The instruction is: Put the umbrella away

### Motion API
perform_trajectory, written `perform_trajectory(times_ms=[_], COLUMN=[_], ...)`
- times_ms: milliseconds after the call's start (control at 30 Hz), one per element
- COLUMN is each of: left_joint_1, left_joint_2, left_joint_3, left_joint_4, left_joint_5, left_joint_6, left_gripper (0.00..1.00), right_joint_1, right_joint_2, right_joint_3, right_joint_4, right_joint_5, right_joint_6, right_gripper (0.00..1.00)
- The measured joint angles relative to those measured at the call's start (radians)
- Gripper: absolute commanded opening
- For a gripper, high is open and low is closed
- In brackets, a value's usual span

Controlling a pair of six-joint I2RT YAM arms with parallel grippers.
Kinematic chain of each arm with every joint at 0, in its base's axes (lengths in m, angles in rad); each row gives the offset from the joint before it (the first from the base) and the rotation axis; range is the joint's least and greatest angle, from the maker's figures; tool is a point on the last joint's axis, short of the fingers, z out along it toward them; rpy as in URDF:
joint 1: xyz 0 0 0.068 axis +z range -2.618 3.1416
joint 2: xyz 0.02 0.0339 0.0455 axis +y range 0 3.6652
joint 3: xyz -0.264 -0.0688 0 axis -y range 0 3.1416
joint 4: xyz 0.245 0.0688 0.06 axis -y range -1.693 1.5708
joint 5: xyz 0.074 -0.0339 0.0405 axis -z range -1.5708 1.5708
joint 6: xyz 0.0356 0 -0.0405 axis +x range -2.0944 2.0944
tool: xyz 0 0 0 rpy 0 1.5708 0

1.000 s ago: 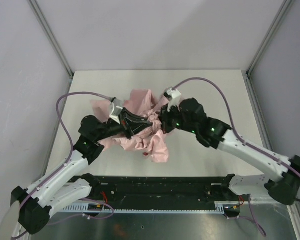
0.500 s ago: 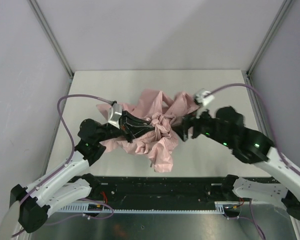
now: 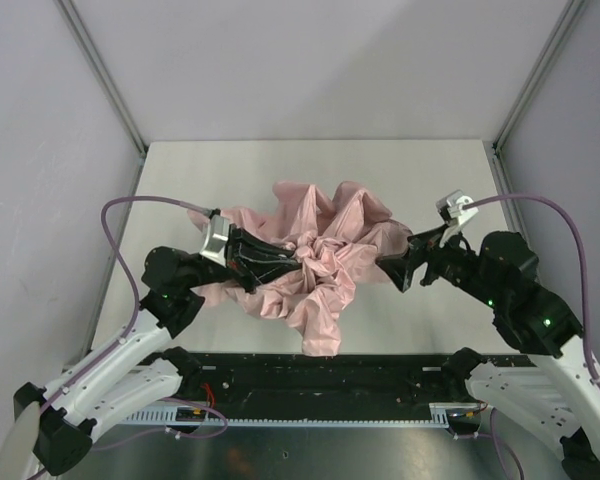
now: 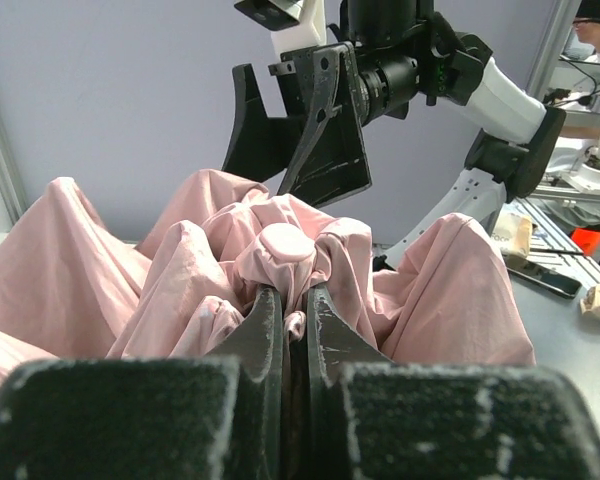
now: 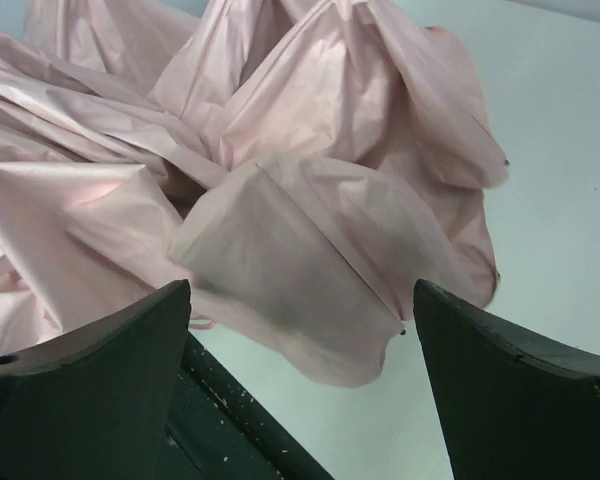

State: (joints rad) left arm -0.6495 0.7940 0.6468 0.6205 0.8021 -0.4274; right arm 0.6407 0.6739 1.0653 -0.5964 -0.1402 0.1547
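The umbrella (image 3: 325,265) is held up as a crumpled pale pink canopy above the middle of the white table (image 3: 420,170). Its shaft and handle are hidden under the fabric. My left gripper (image 3: 288,258) is shut on a bunched fold of the umbrella (image 4: 190,270), the fabric pinched between the fingertips of that gripper (image 4: 294,302). My right gripper (image 3: 404,260) stands wide open just off the canopy's right edge, holding nothing. In the right wrist view a loose lobe of the umbrella (image 5: 320,240) sits ahead of the spread right gripper (image 5: 300,305). The left wrist view shows the right gripper (image 4: 285,140) hanging above the fabric.
A black rail (image 3: 320,375) runs along the table's near edge between the arm bases. Grey walls and metal posts (image 3: 105,80) close in the left, back and right sides. Bare tabletop (image 5: 570,170) lies to the right of the canopy.
My right gripper has let go of the fabric, opened wide and drawn back to the right. The canopy has spread out wider. My left gripper kept its hold and rose slightly.
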Motion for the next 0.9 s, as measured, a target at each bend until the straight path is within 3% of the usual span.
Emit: perform_trajectory(times_ms=[167,333,400,533,600,700,900], left_joint_1=[0.0,0.0,0.0,0.001,0.001,0.004,0.011], left_joint_2=[-0.005,-0.005,-0.005,-0.005,-0.003,0.014,0.11], left_joint_3=[0.0,0.0,0.0,0.0,0.0,0.0,0.021], left_joint_4=[0.0,0.001,0.003,0.003,0.005,0.018,0.05], left_joint_5=[0.025,0.07,0.103,0.156,0.171,0.168,0.131], left_joint_6=[-0.017,-0.026,-0.033,-0.039,-0.041,-0.043,-0.061], left_gripper=[0.0,0.0,0.0,0.0,0.0,0.0,0.0], right_joint_1=[-0.018,0.031,0.092,0.218,0.269,0.354,0.554], right_joint_2=[-0.076,-0.056,-0.017,0.06,0.075,0.087,0.217], right_joint_3=[-0.004,-0.042,-0.06,-0.079,-0.087,-0.088,-0.087], right_joint_4=[-0.033,0.008,0.024,0.076,0.112,0.215,0.465], right_joint_5=[-0.013,-0.19,-0.227,-0.266,-0.28,-0.296,-0.145], right_joint_6=[0.003,-0.066,-0.092,-0.141,-0.132,-0.061,0.172], right_gripper=[0.8,0.75,0.6,0.13,0.03,0.01,0.19])
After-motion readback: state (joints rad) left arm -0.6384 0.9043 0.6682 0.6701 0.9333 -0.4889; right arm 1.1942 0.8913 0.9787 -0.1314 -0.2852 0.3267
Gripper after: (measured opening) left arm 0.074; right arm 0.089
